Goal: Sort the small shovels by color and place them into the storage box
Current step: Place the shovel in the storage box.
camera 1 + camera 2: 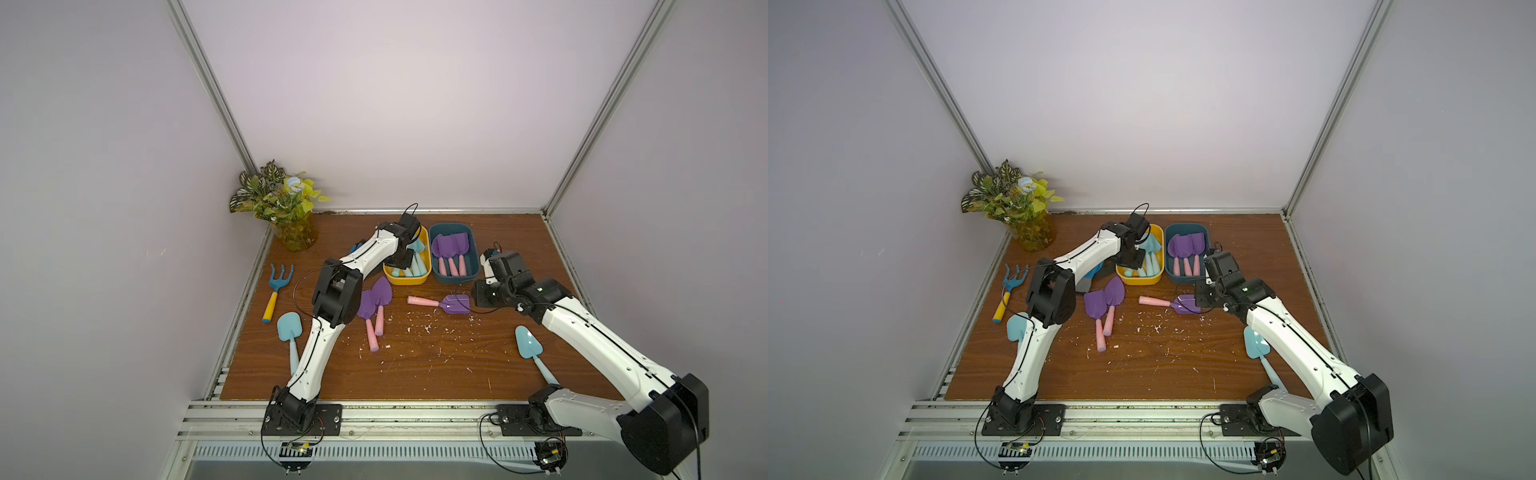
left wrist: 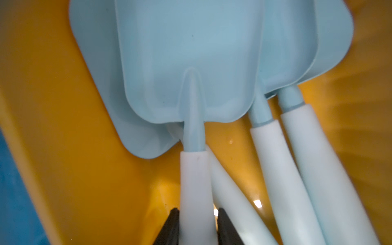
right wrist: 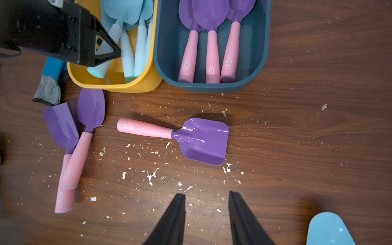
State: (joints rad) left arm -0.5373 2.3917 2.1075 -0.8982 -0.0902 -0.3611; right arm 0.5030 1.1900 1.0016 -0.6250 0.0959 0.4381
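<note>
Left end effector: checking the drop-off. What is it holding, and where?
Cannot tell: the pale blue shovel's handle sits between the left end effector's fingers, a slight gap beside one.

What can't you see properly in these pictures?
- Left gripper: whether it pinches the blue shovel handle; the left wrist view shows only the fingertips.
- Blue-and-grey thing beside the yellow box: left gripper covers part, right wrist view.
- Leftmost blue shovel: handle end behind left arm, in a top view.

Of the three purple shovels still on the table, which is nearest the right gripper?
The lone square-bladed one, lying flat just ahead of the open right gripper. The other two lie overlapped farther off, by the yellow box.
</note>
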